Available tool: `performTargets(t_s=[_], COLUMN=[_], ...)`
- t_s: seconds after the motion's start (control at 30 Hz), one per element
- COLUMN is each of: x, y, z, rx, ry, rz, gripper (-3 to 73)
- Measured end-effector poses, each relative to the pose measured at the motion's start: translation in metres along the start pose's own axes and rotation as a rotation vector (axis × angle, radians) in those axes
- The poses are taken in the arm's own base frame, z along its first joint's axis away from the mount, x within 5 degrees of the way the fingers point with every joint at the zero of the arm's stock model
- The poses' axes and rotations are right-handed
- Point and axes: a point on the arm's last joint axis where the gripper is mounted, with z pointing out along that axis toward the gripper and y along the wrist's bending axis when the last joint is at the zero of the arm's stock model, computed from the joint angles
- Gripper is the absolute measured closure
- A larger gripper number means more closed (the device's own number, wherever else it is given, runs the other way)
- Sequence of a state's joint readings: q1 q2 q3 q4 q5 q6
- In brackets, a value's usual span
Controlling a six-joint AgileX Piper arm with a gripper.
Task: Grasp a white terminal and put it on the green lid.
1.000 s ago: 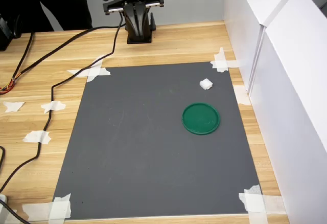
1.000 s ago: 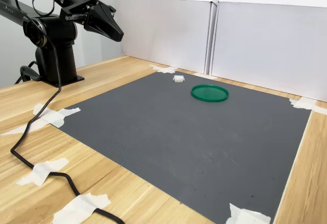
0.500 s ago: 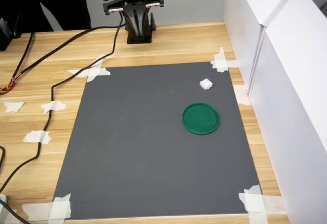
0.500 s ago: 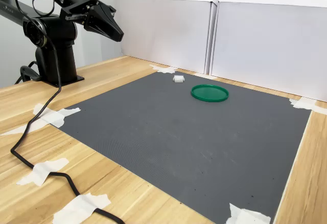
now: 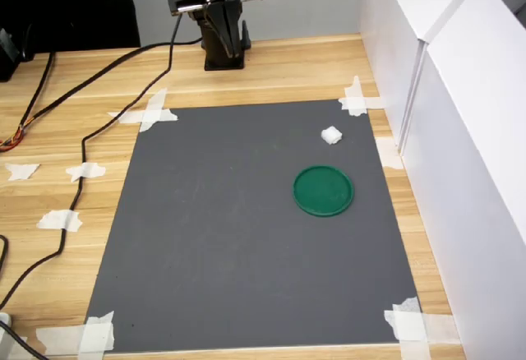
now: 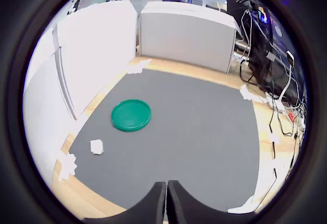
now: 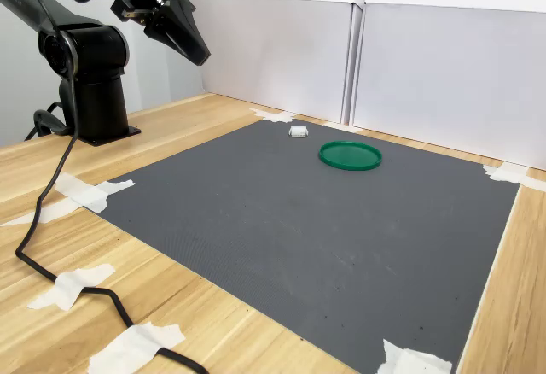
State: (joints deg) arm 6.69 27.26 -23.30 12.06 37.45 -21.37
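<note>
The white terminal [image 5: 331, 136] lies on the dark grey mat near its far right corner in the first exterior view, also seen small in the wrist view [image 6: 96, 147] and in the second exterior view [image 7: 298, 132]. A short gap away sits the green lid [image 5: 324, 190], flat on the mat and with nothing on it [image 6: 131, 115] [image 7: 350, 154]. My gripper [image 7: 202, 58] hangs high in the air above the arm's base, well short of both, over the wood beyond the mat's far edge. Its black fingertips [image 6: 166, 185] are pressed together with nothing between them.
The grey mat [image 5: 230, 228] is taped to a wooden table by white tape strips [image 5: 148, 115] at its corners. White panels [image 5: 460, 130] wall off the first exterior view's right. A black cable [image 5: 82, 142] trails across the wood to the mat's left. A person in black stands at the back left.
The gripper has turned a little at the same height, and the cable has shifted with it. Terminal and lid have not moved.
</note>
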Motion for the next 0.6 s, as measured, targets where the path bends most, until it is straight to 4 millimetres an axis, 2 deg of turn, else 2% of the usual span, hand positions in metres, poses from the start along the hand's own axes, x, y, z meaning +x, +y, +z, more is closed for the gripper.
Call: performTargets(t_s=[0.3, 0.6], x=[-0.047, -0.081], y=[0.012, 0.035], z=[0.002, 0.017], rx=[-0.165, -0.382], ry=[0.022, 0.256], rz=[-0.244, -0.413], gripper=[71.1, 71.1])
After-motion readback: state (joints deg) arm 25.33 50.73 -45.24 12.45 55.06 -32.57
